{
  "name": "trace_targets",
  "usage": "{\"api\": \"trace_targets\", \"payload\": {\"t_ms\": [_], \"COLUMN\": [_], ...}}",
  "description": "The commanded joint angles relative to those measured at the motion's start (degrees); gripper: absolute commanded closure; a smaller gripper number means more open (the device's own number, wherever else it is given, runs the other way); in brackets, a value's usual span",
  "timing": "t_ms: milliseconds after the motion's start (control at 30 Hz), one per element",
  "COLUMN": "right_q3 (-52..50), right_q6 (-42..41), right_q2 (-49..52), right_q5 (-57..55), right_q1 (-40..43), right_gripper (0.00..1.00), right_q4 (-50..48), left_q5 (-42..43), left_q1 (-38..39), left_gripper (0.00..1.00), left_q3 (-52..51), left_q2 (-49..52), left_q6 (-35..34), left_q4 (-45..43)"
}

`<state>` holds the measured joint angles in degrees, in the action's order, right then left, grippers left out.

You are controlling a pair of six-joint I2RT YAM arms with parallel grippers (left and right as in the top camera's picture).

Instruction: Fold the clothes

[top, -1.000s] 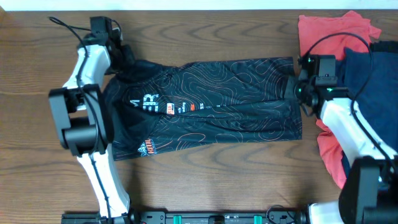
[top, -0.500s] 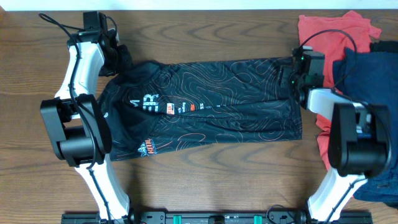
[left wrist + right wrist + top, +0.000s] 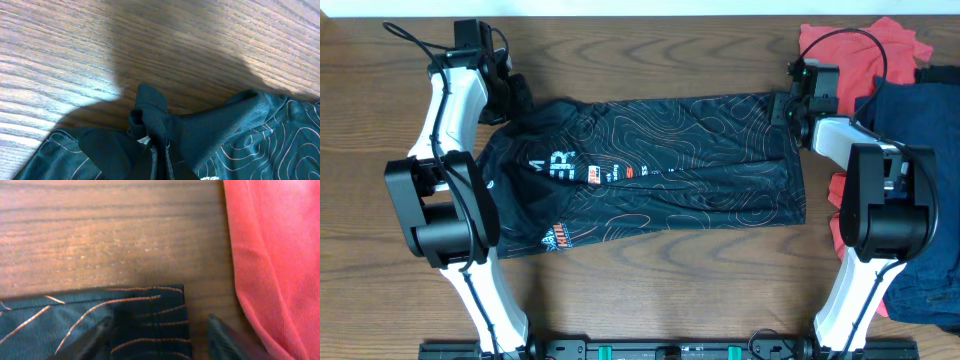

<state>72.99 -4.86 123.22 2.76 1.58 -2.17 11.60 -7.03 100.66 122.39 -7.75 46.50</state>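
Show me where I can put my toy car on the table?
Biggest bare patch of table: in front of the black jersey, between the left arm and right arm. Also bare: the thin strip behind it, and the left edge. Crowded: the right side, with the coral-red garment and navy garment.
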Motion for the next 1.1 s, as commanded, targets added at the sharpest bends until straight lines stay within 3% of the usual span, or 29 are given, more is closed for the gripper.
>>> {"api": "trace_targets", "payload": {"t_ms": [0, 133, 233, 400, 500, 833, 1067], "right_q3": [-0.6, -0.6, -0.6, -0.6, -0.6, -0.5, -0.5], "right_q6": [-0.2, -0.2, -0.2, -0.9, -1.1, -2.4, -2.4], "right_q2": [2.0, 2.0, 2.0, 2.0, 2.0, -2.9, -12.1], "right_q5": [1.0, 1.8, 1.8, 1.7, 1.3, -5.0, -7.5], "right_q1": [-0.1, -0.2, -0.2, -0.2, -0.1, 0.0, 0.0], "right_gripper": [0.51, 0.56, 0.66, 0.91, 0.98, 0.99, 0.99], "right_q4": [2.1, 2.3, 1.4, 0.5, 0.6, 5.2, 14.5], "left_q5": [-0.3, -0.3, -0.3, -0.3, -0.3, -0.3, -0.6], "left_q1": [-0.2, -0.2, -0.2, -0.2, -0.2, -0.4, -0.7], "left_gripper": [0.94, 0.94, 0.94, 0.94, 0.94, 0.94, 0.94], "left_q3": [0.1, 0.1, 0.1, 0.1, 0.1, 0.1, 0.1], "left_q2": [0.2, 0.2, 0.2, 0.2, 0.2, -2.1, -7.4], "left_q6": [-0.7, -0.7, -0.7, -0.7, -0.7, -0.7, -0.7], "left_q4": [0.6, 1.3, 1.4, 1.5, 1.4, 3.3, 11.3]}}
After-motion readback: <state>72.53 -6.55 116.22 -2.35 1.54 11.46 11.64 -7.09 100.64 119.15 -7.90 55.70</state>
